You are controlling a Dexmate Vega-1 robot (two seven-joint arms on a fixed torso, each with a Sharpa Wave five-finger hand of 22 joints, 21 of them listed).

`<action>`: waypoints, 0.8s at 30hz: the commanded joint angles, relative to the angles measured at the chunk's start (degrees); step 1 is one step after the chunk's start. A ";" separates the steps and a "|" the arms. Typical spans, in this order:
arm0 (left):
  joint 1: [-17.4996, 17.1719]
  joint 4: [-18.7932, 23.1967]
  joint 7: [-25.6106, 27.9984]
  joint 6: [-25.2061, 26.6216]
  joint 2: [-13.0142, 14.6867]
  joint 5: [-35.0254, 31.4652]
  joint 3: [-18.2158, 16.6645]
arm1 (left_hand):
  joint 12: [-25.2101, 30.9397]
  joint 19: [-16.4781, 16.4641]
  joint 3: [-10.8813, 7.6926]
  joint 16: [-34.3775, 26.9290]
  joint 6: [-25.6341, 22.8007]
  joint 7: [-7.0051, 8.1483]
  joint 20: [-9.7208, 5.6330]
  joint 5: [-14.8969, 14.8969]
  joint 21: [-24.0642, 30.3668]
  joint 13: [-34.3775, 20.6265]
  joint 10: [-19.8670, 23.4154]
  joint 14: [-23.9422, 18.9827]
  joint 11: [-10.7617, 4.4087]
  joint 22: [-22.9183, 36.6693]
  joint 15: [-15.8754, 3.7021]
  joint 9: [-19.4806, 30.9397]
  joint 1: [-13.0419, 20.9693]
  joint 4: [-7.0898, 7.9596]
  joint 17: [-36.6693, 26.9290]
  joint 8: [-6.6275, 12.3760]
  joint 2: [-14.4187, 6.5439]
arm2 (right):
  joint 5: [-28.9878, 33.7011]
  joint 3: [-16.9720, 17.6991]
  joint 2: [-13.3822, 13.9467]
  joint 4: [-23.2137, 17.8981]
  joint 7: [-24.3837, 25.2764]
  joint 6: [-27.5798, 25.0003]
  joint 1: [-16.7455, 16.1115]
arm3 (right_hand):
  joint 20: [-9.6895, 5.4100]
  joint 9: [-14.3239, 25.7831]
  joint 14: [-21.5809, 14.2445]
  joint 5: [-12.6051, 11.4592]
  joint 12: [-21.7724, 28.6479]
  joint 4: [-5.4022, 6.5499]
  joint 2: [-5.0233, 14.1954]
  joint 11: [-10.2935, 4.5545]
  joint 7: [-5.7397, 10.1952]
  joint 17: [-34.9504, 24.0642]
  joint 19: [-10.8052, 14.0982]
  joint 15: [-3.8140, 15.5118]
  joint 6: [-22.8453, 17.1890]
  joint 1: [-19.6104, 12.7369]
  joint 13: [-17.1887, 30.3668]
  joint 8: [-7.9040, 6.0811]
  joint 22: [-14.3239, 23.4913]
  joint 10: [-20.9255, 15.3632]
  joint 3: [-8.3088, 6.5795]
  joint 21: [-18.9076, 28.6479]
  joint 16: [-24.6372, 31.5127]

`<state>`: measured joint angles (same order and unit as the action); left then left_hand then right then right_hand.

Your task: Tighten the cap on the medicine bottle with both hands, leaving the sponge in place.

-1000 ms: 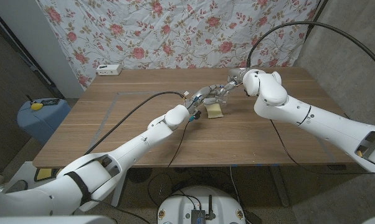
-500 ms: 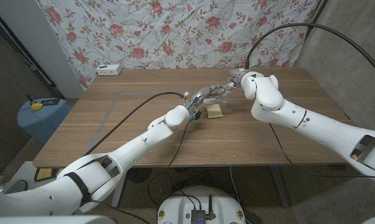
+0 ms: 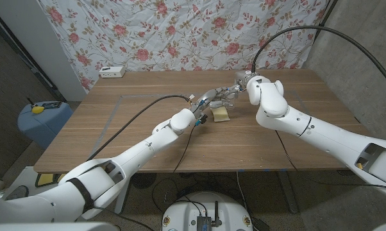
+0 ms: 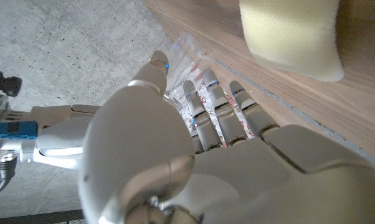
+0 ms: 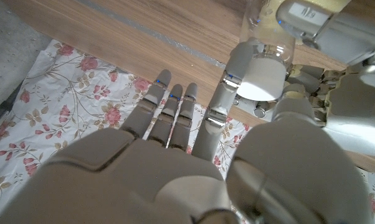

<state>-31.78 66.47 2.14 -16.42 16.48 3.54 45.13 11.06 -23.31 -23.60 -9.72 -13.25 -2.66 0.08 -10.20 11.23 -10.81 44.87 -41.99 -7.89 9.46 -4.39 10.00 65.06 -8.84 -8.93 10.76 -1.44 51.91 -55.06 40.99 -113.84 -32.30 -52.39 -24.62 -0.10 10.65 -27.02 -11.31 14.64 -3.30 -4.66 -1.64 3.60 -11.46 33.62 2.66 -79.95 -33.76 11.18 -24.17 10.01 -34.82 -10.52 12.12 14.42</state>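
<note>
From the head camera I see my left arm reaching in from the lower left across the wooden table, a black cable trailing alongside it. My left hand sits near the middle of the table, fingers curled round the medicine bottle; in the left wrist view the fingers press on clear, glinting plastic, so that hand holds the bottle. The yellow sponge lies on the wood just beside the left hand, on the near side of it, apparently apart from the bottle.

Further right, the bottle is between my two hands, about mid-table toward the far edge. In the right wrist view its clear body stands off the wood with the white cap facing my right hand; one finger and the thumb close on the cap, the other fingers stretched out straight and free. In the head view the right hand is mostly hidden behind its own wrist.

A small white box rests at the far left edge of the table, well apart from everything else.
</note>
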 commanded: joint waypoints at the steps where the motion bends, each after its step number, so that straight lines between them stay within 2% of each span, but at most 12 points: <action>1: 0.13 -0.44 -0.03 -0.11 -0.15 0.06 0.02 | 0.22 -0.22 -0.43 -0.10 -0.49 -0.15 -0.40 -0.60 -0.23 -0.13 0.69 -0.65 -0.29 0.21 -3.39 0.14 -0.11 0.00 -0.15 -0.04 -0.24 | 1.96 0.47 -0.95 0.47 -0.42 -0.42 -0.96 | -0.14 0.01 -0.88 -0.58 0.17 0.35 -0.12 0.15 -0.02 -0.22 0.77 2.14 -0.66 0.87 0.18 -0.49 0.18 -0.88 0.46 0.31 0.18; 5: 0.18 -0.59 -0.05 -0.26 -0.19 0.05 0.04 | 0.23 -0.16 -0.47 -0.08 -0.49 -0.12 -0.41 -0.60 -0.26 -0.13 0.71 -0.61 -0.27 0.21 -3.36 0.14 -0.11 -0.02 -0.15 -0.04 -0.20 | 2.73 0.33 -0.88 0.49 -1.72 -0.46 -0.67 | -0.07 -0.10 -0.67 -0.79 -0.48 0.95 -1.39 0.24 -0.23 -0.22 0.41 1.99 0.53 3.09 0.16 0.03 0.18 -0.38 1.72 0.00 -0.15; 7: 0.26 -0.74 -0.10 -0.37 -0.22 0.02 0.08 | 0.23 -0.14 -0.48 -0.05 -0.53 -0.10 -0.40 -0.60 -0.27 -0.13 0.74 -0.53 -0.34 0.21 -3.31 0.14 -0.10 -0.04 -0.14 -0.03 -0.16 | 3.07 0.32 -0.75 0.37 -2.64 -0.51 -0.51 | 0.03 -0.11 -0.38 -1.15 -0.86 1.30 -2.22 1.51 0.02 -0.19 0.17 1.81 1.30 4.48 0.17 0.55 0.18 -0.23 2.58 -0.20 -0.50; 11: 0.37 -1.04 -0.21 -0.63 -0.34 0.11 0.08 | 0.23 -0.10 -0.54 -0.03 -0.54 -0.10 -0.49 -0.60 -0.30 -0.13 0.75 -0.47 -0.42 0.21 -3.23 0.14 -0.13 -0.04 -0.14 -0.03 -0.14 | 3.30 0.73 -0.19 -0.24 -4.03 -0.13 -0.55 | 0.57 -0.03 0.57 -1.84 -1.79 2.16 -3.42 3.10 -0.27 -0.26 -0.78 0.38 4.57 7.36 0.22 2.48 0.19 0.78 4.28 -0.65 -1.23; 12: 0.40 -1.12 -0.26 -0.71 -0.37 0.13 0.09 | 0.23 -0.09 -0.54 -0.02 -0.58 -0.11 -0.49 -0.60 -0.30 -0.14 0.74 -0.42 -0.34 0.21 -3.17 0.14 -0.14 -0.05 -0.13 -0.02 -0.10 | 3.22 1.01 -0.09 -0.45 -4.13 -0.12 -0.72 | 0.95 0.04 0.78 -2.18 -2.30 2.70 -3.78 3.83 -0.28 -0.34 -1.22 0.20 6.49 8.88 0.25 3.57 0.19 1.63 5.16 -0.80 -1.42; 14: 0.43 -1.20 -0.28 -0.75 -0.40 0.14 0.09 | 0.22 -0.09 -0.58 -0.02 -0.58 -0.10 -0.50 -0.61 -0.31 -0.14 0.71 -0.42 -0.35 0.21 -3.18 0.14 -0.10 -0.05 -0.14 -0.02 -0.14 | 3.14 1.39 0.21 -0.88 -4.49 0.11 -0.95 | 1.20 0.12 1.31 -2.52 -2.75 3.13 -4.12 4.02 -0.73 -0.39 -1.85 -0.09 8.09 10.16 0.28 4.50 0.18 2.50 6.00 -0.99 -1.72; 15: 0.47 -1.27 -0.31 -0.82 -0.43 0.15 0.10 | 0.20 -0.09 -0.60 -0.03 -0.57 -0.11 -0.49 -0.61 -0.31 -0.14 0.68 -0.42 -0.28 0.21 -3.19 0.14 -0.11 -0.05 -0.14 -0.02 -0.14 | 3.12 1.50 0.33 -1.06 -4.87 0.25 -0.95 | 1.34 0.20 1.85 -2.82 -3.01 3.41 -4.35 4.14 -1.08 -0.41 -2.03 -0.54 9.81 11.07 0.32 5.42 0.17 3.09 6.68 -0.98 -2.00; 16: 0.52 -1.39 -0.40 -0.91 -0.45 0.18 0.11 | 0.18 -0.06 -0.60 -0.03 -0.55 -0.14 -0.43 -0.61 -0.32 -0.14 0.63 -0.43 -0.26 0.21 -3.16 0.14 -0.13 -0.03 -0.14 -0.03 -0.15 | 3.15 1.59 0.35 -1.16 -5.25 0.24 -0.95 | 1.42 0.25 2.13 -2.96 -3.20 3.49 -4.41 4.69 -1.11 -0.41 -2.28 -0.87 10.51 11.38 0.34 5.80 0.17 3.59 6.95 -1.04 -2.14; 20: 0.64 -1.53 -0.48 -1.04 -0.49 0.13 0.15 | 0.18 -0.08 -0.63 -0.03 -0.58 -0.10 -0.46 -0.61 -0.31 -0.14 0.62 -0.41 -0.22 0.21 -3.23 0.15 -0.16 -0.03 -0.14 -0.02 -0.12 | 3.25 1.96 0.45 -1.50 -6.16 0.47 -1.10 | 1.90 0.66 3.15 -3.53 -3.57 3.75 -4.57 4.84 -2.03 -0.42 -3.28 -1.67 13.79 12.39 0.41 7.27 0.17 4.99 7.98 -1.21 -2.56; 24: 0.62 -1.37 -0.51 -0.87 -0.45 0.15 0.13 | 0.21 -0.09 -0.66 -0.06 -0.60 -0.08 -0.47 -0.61 -0.32 -0.14 0.68 -0.44 -0.28 0.21 -3.12 0.15 -0.25 0.03 -0.15 -0.02 -0.15 | 2.51 2.57 0.79 -1.94 -7.79 0.95 -1.01 | 2.83 1.85 5.14 -4.49 -4.12 3.80 -4.46 5.53 -2.80 -0.44 -5.26 -2.94 19.83 13.13 0.55 9.23 0.15 8.18 9.35 -1.43 -3.08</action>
<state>-31.34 65.31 1.88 -17.09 16.12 3.59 45.20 11.04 -23.31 -23.77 -9.72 -13.25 -2.65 0.09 -10.45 11.01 -10.79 44.87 -41.98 -7.89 9.46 -4.39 10.00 64.64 -9.02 -8.93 10.76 -1.01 54.80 -53.75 41.01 -114.60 -36.91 -52.27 -25.48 2.18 11.72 -22.96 -14.93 10.80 0.54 -9.29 3.45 1.15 -11.60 29.47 0.30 -63.19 -20.91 11.47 -15.86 10.00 -28.26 -1.87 10.78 11.64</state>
